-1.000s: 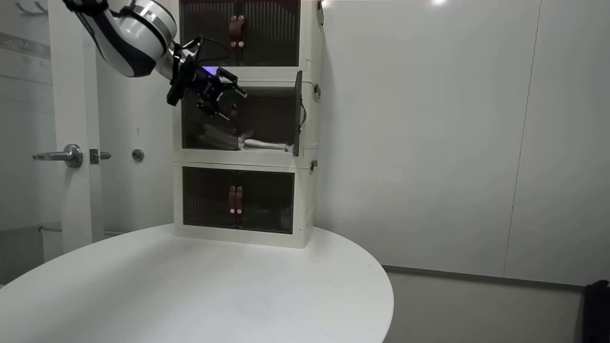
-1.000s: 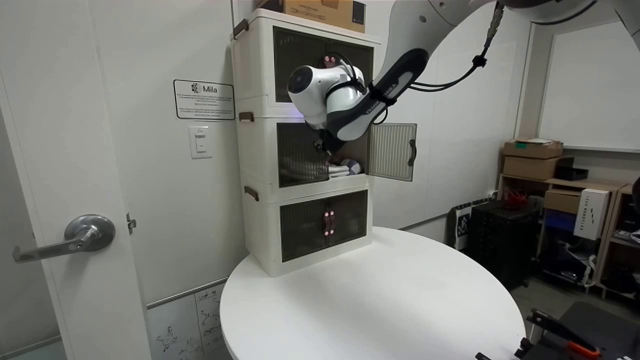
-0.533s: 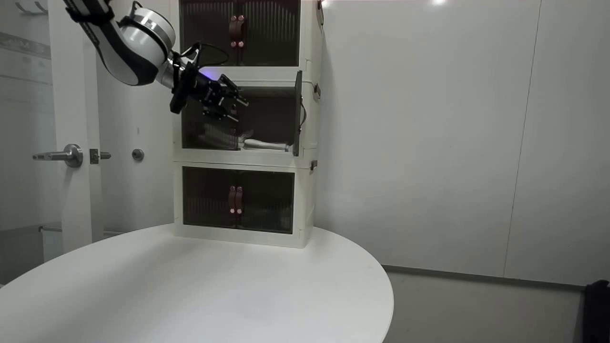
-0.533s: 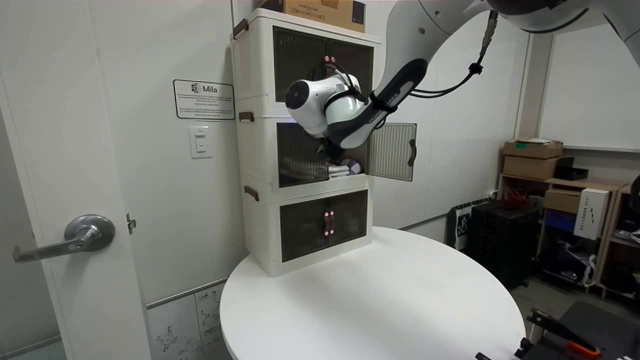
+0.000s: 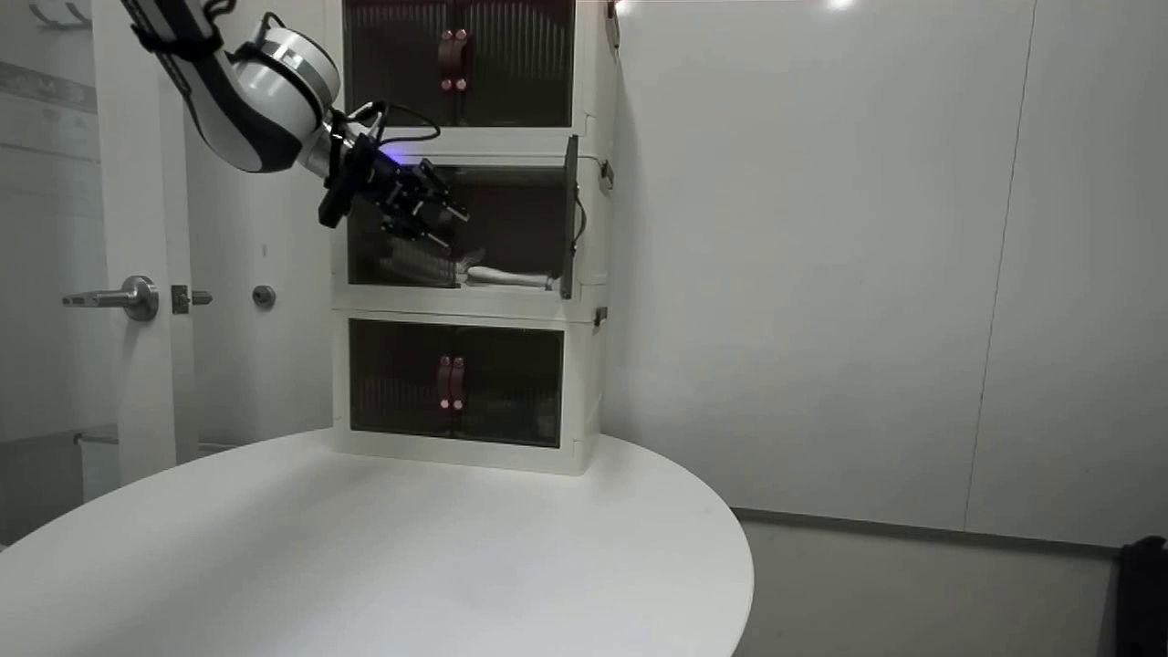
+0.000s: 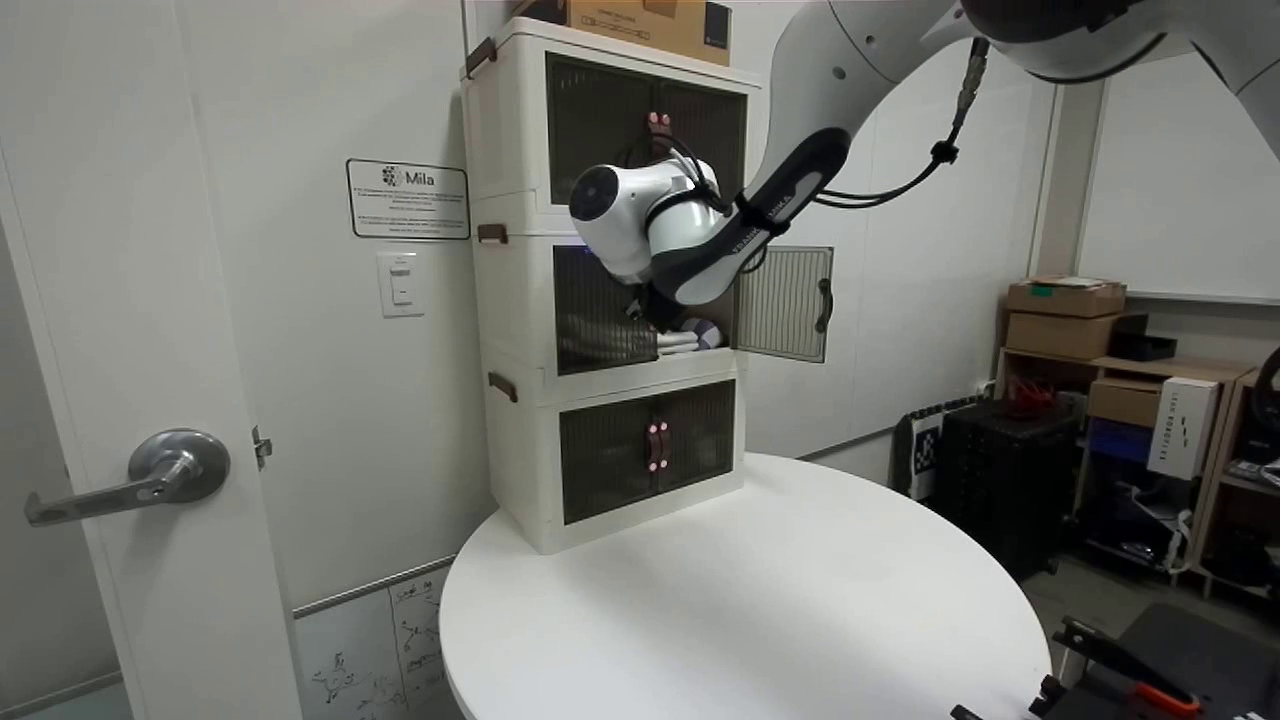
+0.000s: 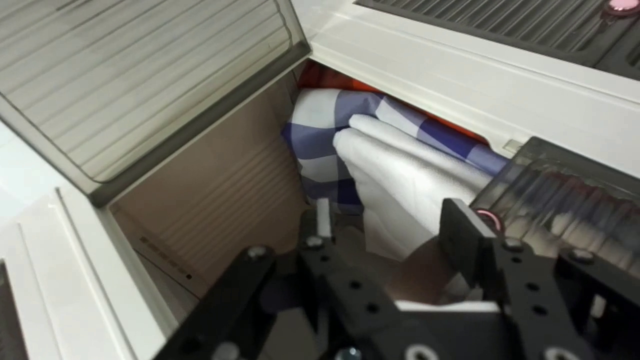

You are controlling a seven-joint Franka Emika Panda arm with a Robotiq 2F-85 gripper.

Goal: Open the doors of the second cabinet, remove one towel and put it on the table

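Observation:
The second cabinet [image 5: 465,299] is the middle tier of the stack. One of its doors [image 6: 787,300] is swung outward, while its neighbour [image 6: 605,310] stays shut. Inside, a white folded towel [image 7: 400,175] leans against a blue-checked cloth [image 7: 320,145] in the wrist view; white folds [image 6: 676,342] also show in an exterior view. My gripper [image 7: 392,220] is open at the cabinet's opening, pointing down toward the cloths, with no cloth gripped between its fingers. In an exterior view the gripper [image 5: 454,230] is above the towel; elsewhere the arm mostly hides it. The round white table [image 6: 750,600] stands below.
A handle rivet and the shut door panel [image 7: 575,200] lie close beside one finger. Shut doors front the top tier [image 5: 516,64] and the bottom tier [image 5: 506,383]. A cardboard box [image 6: 640,25] sits on top of the stack.
My arm has come down, lowering the gripper toward the cloths in the middle tier. Its fingers have drawn closer together but remain apart. The cabinet doors and cloths have not moved.

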